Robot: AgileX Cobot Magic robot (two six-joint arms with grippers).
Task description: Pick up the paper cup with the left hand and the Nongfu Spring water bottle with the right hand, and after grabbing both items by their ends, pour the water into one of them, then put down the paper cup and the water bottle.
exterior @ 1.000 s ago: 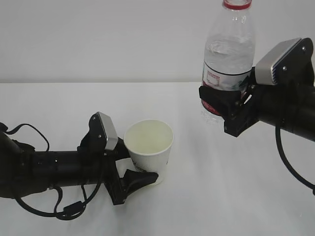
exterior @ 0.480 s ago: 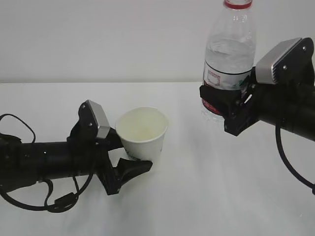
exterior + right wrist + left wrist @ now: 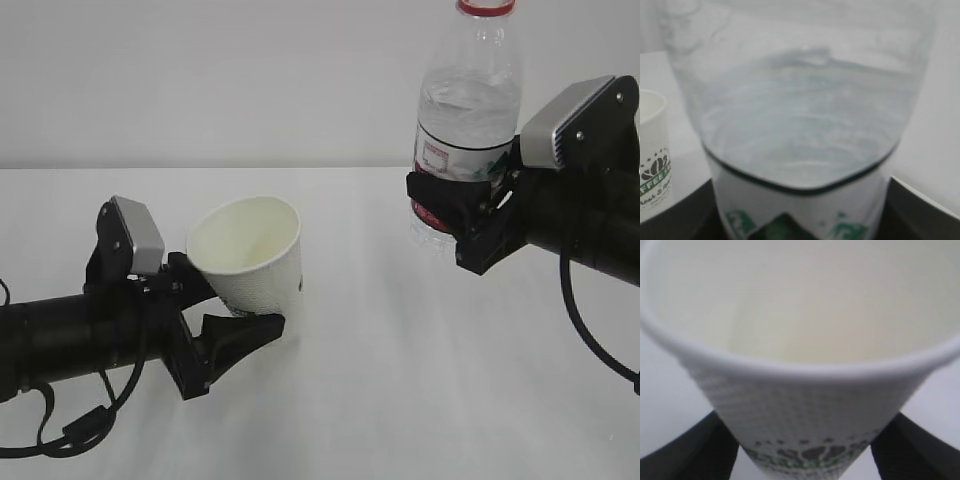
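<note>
Left hand (image 3: 238, 322): the jaws are being kept closed around the lower wall of the paper cup (image 3: 248, 262); the cup is being held just off the table (image 3: 380, 400), tilted, mouth leaning toward the left.

Right hand (image 3: 452, 218): the jaws are being kept closed on the labelled waist of the Nongfu Spring water bottle (image 3: 466, 125), which is being held upright, well above the table and well apart from the cup.

Water (image 3: 468, 100): it is being carried inside the bottle; the neck appears uncapped.

Risk, cup: the thin wall is likely being squeezed; crushing or slipping could result.

Risk, pour: with the cup tilted and far off, water could be spilled past the rim.

Writing: a red label and a green cup logo (image 3: 810, 454) are being shown; the letters FFEE are legible on the cup.
</note>
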